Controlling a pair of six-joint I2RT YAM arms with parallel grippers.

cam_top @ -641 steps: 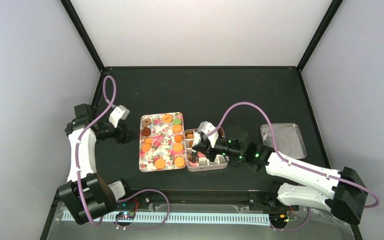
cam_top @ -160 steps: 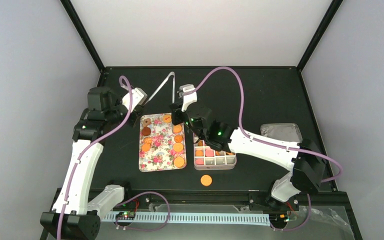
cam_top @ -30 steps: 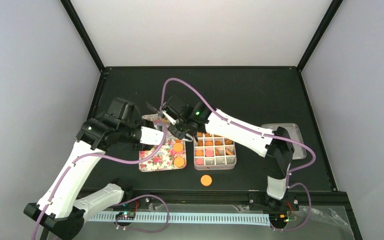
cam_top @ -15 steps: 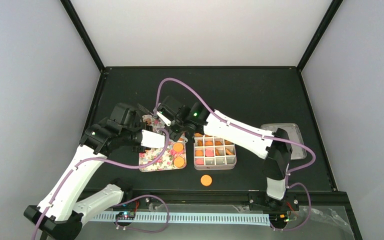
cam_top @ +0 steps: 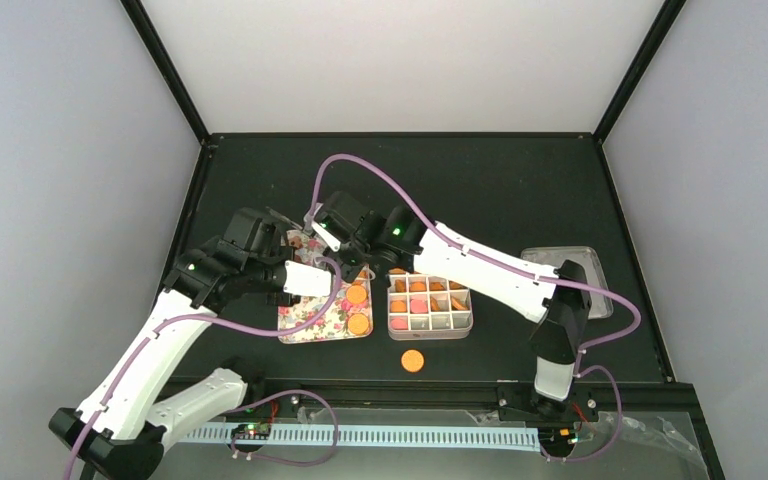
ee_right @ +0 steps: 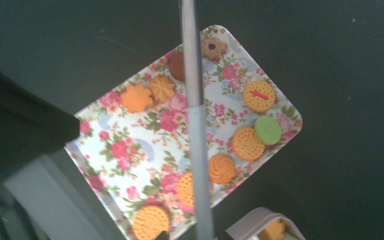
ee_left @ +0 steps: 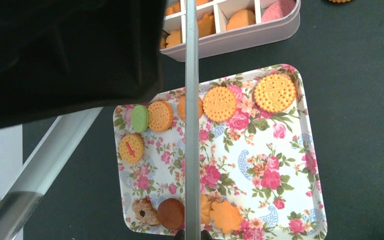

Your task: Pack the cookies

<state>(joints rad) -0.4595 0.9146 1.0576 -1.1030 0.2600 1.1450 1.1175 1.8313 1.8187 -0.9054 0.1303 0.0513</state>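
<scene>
The cookies (ee_left: pixel 220 104) lie on the flowered tray (ee_left: pixel 280 165), with more in the box (ee_left: pixel 240 37) beside it. Above the tray, the left tool (ee_left: pixel 192 235) has just clamped on the tongs (ee_left: pixel 192 125). I cannot tell whether the right tool (ee_right: pixel 195 236) still grips them; it looks like a handover. The overhead view shows a stray cookie (cam_top: pixel 413 360) on the table in front of the box, which the right wrist view misses.
</scene>
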